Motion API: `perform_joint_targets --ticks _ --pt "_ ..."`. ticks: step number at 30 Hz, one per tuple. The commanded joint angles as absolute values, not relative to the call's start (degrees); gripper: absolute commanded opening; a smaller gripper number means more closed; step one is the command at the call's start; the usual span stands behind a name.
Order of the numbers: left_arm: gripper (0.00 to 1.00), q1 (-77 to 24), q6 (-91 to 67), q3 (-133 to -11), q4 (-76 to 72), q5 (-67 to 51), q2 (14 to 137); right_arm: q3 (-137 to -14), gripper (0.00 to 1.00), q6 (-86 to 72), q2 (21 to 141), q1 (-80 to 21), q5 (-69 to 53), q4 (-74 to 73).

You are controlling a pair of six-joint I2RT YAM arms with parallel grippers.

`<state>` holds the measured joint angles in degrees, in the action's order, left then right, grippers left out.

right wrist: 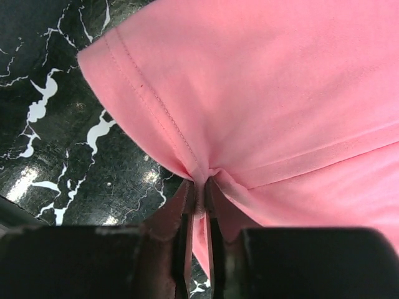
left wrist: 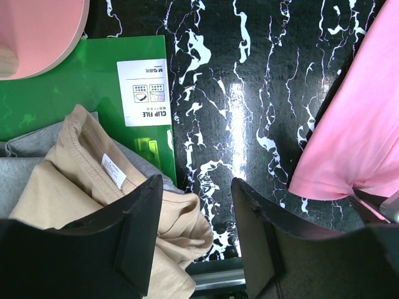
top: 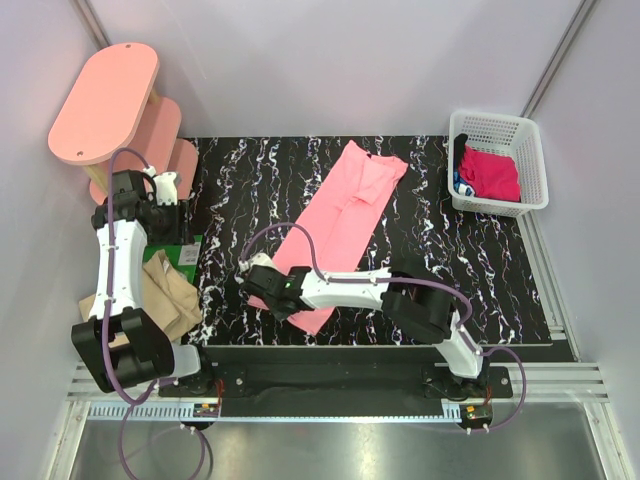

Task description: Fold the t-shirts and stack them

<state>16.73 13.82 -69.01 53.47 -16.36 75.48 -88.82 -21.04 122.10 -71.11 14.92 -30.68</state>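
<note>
The pink shirt [top: 345,215] lies long and slanted across the middle of the table [top: 480,270], its far end toward the table's back edge and its near end by the front edge. The right gripper [right wrist: 199,187] is at that near end, left of the table's centre, jaws nearly closed and pinching a pucker of the pink hem. The left gripper [left wrist: 196,187] hangs over the table's left edge with its jaws apart and nothing between them. Below it a crumpled tan shirt [left wrist: 62,180] overlaps a green file [left wrist: 75,81]. The red shirt [top: 492,172] sits in the basket [top: 535,165] at the table's far right corner.
</note>
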Motion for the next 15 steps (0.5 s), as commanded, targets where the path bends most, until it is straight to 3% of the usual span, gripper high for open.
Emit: perform_joint_targets --ticks 1,4,15 --pt "0.53 17.23 14.85 -71.01 52.29 -16.17 73.92 -84.46 0.13 -22.15 128.15 -71.1 6.86 -38.76" --pt "0.53 17.23 14.77 -71.1 52.38 -16.17 73.92 -85.16 0.01 -21.8 127.53 -71.19 7.47 -40.25" --pt "0.53 17.31 15.03 -71.02 52.38 -16.52 73.83 -91.67 0.0 -19.25 125.24 -76.72 12.66 -52.11"
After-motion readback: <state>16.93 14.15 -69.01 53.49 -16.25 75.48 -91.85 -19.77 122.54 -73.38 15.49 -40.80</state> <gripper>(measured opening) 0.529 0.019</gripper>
